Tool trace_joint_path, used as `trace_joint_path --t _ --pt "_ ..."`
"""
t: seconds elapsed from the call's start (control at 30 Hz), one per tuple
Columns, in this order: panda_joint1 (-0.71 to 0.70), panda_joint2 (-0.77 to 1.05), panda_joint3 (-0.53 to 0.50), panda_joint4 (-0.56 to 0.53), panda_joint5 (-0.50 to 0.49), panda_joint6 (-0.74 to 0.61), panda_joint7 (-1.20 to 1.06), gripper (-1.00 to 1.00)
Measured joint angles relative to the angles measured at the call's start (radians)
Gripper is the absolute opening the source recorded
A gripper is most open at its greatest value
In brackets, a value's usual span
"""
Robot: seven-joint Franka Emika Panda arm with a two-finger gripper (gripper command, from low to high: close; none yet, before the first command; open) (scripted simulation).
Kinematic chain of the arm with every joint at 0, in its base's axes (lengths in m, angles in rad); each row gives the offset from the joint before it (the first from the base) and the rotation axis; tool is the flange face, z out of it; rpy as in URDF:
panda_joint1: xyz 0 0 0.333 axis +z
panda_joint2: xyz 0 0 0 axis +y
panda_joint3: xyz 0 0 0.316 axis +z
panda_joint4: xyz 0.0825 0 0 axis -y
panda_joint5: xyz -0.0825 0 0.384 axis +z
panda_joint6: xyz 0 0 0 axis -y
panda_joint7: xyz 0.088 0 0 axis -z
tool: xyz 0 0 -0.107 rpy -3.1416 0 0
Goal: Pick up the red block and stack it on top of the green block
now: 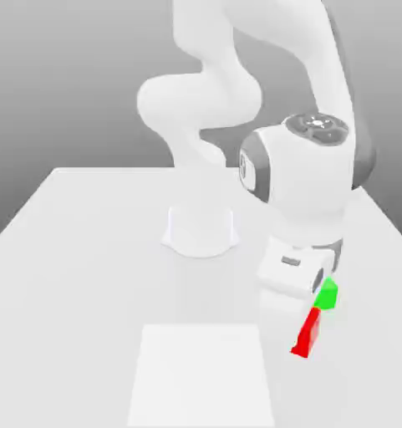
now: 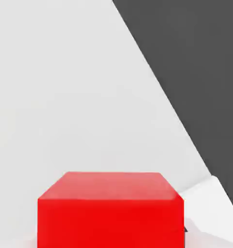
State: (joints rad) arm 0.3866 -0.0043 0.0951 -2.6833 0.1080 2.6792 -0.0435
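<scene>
Here the gripper (image 1: 308, 313) is pinching the red block (image 1: 306, 334), its fingers pressed in as far as the cube allows. In the exterior view the hand is hanging low over the table (image 1: 87, 251), near the edge on the exterior view's right, with the red block showing just below the white hand body. In the hand view the red block (image 2: 108, 210) is sitting close under the camera, which fits a firm hold. The green block (image 1: 326, 294) is peeking out just above the red one in the exterior view, partly hidden by the hand; whether the two cubes are touching cannot be told. The pick seems to be done. What is remaining, by my reading, is carrying the red block over the green one, setting it squarely on top, and letting go.
</scene>
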Motion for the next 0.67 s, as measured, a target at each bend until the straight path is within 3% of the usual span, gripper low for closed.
trace_joint_path --t 0.27,0.53,0.57,0.67 --pt "0.198 -0.283 0.127 -0.269 0.055 -0.013 0.003 -1.00" --pt "0.165 -0.066 0.171 -0.292 -0.049 0.226 0.078 -1.00" --pt "0.154 -0.031 0.168 -0.291 -0.079 0.260 0.098 1.00" --pt "0.154 -0.031 0.168 -0.291 -0.079 0.260 0.098 1.00"
